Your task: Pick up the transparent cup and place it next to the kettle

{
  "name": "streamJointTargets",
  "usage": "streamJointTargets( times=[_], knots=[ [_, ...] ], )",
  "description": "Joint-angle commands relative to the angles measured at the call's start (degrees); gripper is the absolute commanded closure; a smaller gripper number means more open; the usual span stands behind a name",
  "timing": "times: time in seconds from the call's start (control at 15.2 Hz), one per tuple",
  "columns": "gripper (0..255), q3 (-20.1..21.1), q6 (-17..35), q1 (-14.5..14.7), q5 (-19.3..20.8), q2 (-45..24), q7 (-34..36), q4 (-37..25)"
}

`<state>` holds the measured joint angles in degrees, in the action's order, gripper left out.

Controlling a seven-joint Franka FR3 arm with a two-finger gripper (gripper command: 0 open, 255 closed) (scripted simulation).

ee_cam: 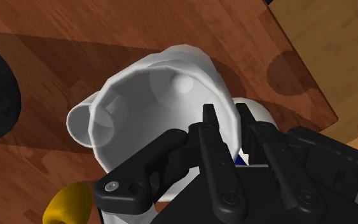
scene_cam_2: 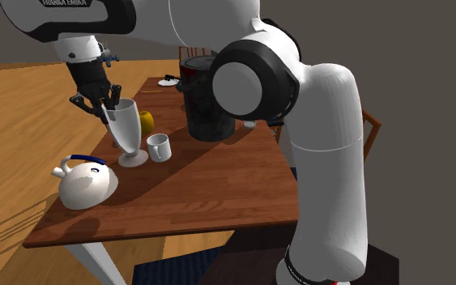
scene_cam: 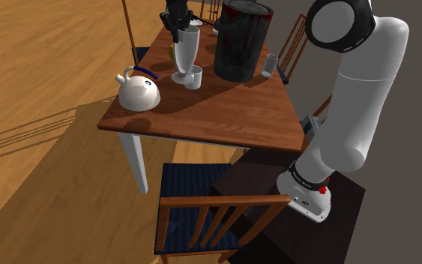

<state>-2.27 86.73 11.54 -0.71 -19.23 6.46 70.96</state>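
Item count, shoulder view:

- Counter [scene_cam: 224, 112]: one.
- Kettle [scene_cam: 139, 91]: one.
- Tall glass [scene_cam: 186, 52]: one.
- Small mugs [scene_cam: 193, 76] [scene_cam: 268, 64]: two, one at 3 o'clock of the glass, one at 3 o'clock of the pot.
- Black pot [scene_cam: 240, 41]: one.
- Yellow fruit [scene_cam_2: 146, 121]: one.
- Chairs [scene_cam: 202, 217]: at least three.

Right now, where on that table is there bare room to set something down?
Bare tabletop lies between the white kettle and the black pot, toward the robot's stand. It is crowded around the tall cup and small mug.
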Motion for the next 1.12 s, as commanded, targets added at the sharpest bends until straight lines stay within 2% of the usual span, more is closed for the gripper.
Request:
streamJointTargets(
  times=[0.0, 1.06],
  knots=[
    [255, -0.01, 2.18, 0.02, 0.03, 0.74, -0.01, 2.83],
    [255, 0.02, 15.04, 0.14, 0.06, 1.83, -0.02, 16.78]
  ],
)
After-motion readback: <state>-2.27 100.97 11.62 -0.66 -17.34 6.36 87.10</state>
